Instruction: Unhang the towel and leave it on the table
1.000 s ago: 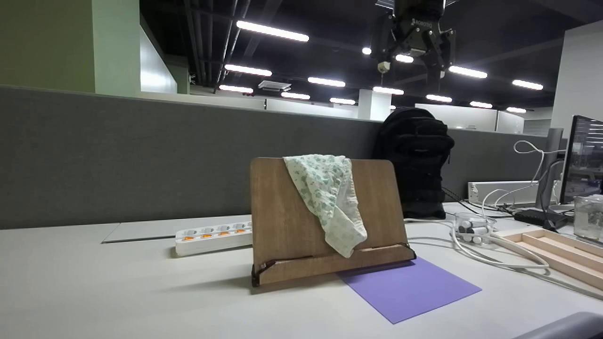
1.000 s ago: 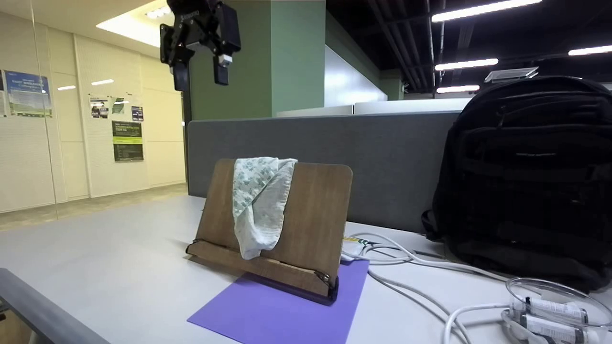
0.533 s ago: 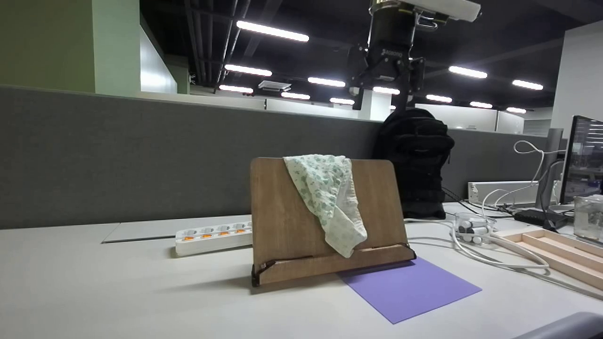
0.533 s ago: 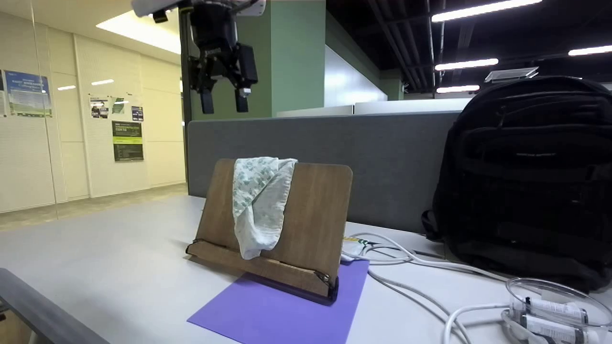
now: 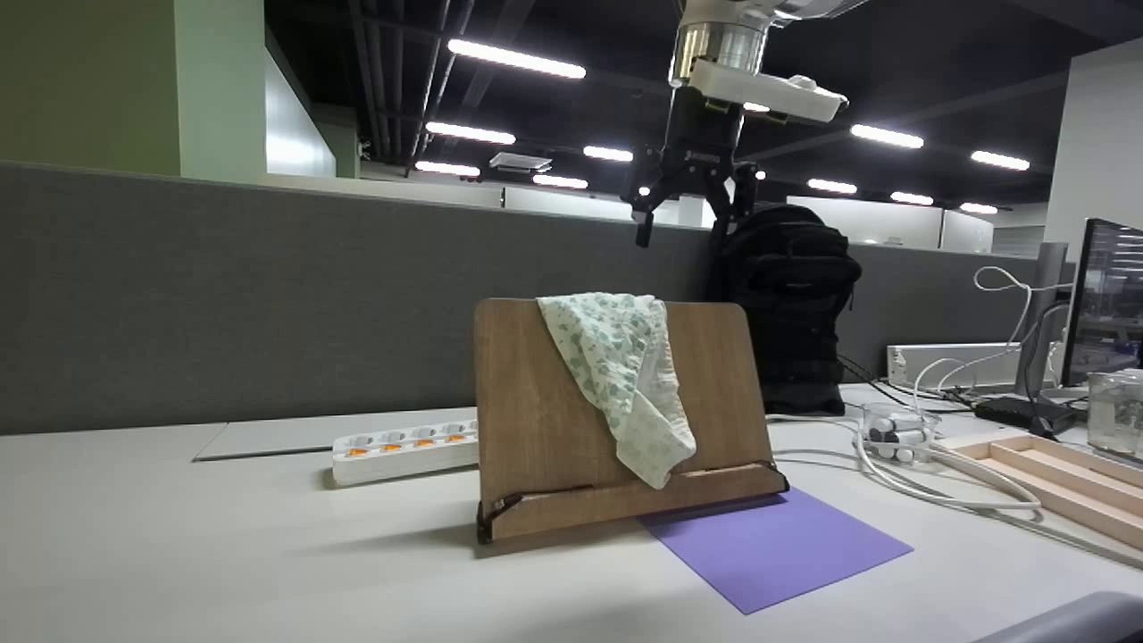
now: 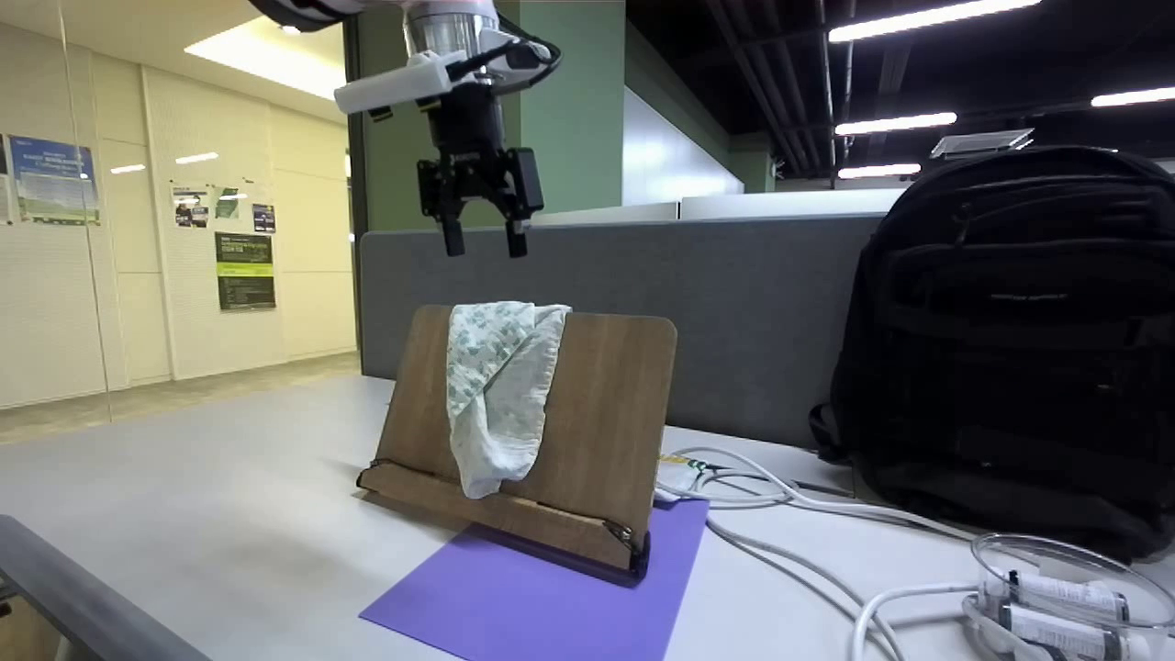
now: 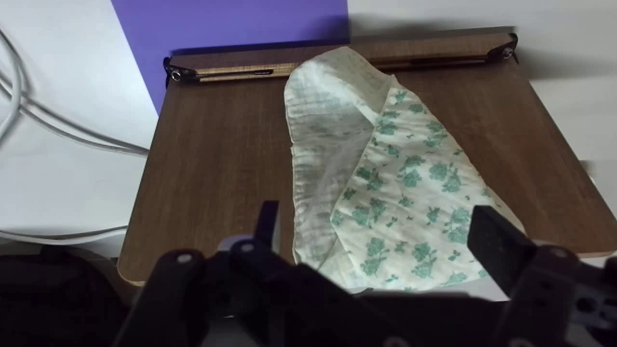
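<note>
Towel (image 7: pixel 409 193): off-white, green floral sprigs across one face; folded-over part pale whitish-grey. Board stand (image 5: pixel 540 402): mid-brown, visible wood grain. Sheet (image 5: pixel 786 554): solid purple. Desk (image 5: pixel 223 554): light grey-white. Claw (image 6: pixel 486 246): black. Backpack (image 6: pixel 1019 367): black too. Partition (image 5: pixel 312 304): plain mid-grey. Power strip (image 5: pixel 406 463): white, orange switches (image 5: pixel 391 447). Cables (image 7: pixel 17 86): white. Pillar (image 6: pixel 569 119): green, one face darker. Tray (image 5: pixel 1085 509): pale peachy wood.

Towel (image 5: pixel 621 357), draped over the top edge of a board (image 5: pixel 534 411) standing on the table (image 5: pixel 223 554); gripper (image 6: pixel 486 243) above both, apart. In an exterior view: power strip (image 5: pixel 406 455) behind the board at left; backpack (image 5: pixel 790 304) behind it at right; sheet (image 5: pixel 777 558) partly beneath it, near right; tray (image 5: pixel 1080 483) farther right.
</note>
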Robot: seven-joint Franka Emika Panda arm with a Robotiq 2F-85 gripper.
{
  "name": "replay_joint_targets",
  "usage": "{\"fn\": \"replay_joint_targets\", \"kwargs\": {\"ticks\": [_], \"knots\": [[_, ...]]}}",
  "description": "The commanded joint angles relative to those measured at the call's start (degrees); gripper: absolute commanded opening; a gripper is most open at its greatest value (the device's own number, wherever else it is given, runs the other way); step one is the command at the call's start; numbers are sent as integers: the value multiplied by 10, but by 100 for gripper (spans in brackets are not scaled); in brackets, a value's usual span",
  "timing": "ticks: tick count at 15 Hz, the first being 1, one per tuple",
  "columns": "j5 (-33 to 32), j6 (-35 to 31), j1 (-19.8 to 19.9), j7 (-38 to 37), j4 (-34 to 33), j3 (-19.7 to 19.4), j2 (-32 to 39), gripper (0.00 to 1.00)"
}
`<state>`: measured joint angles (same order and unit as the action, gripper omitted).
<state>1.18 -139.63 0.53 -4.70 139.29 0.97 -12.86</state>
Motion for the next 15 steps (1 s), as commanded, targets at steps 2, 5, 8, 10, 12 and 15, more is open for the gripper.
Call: {"fn": "replay_joint_targets", "kwargs": {"ticks": [2, 5, 8, 10, 12, 15], "knots": [[6, 15, -1, 28, -52, -10, 63, 100], [3, 15, 0, 37, -66, -12, 89, 100], [3, 9, 0, 43, -76, -11, 110, 100], [4, 3, -1, 45, -81, -10, 122, 100], [5, -2, -2, 44, -86, -9, 134, 100], [8, -12, -5, 43, -93, -7, 150, 100]]}}
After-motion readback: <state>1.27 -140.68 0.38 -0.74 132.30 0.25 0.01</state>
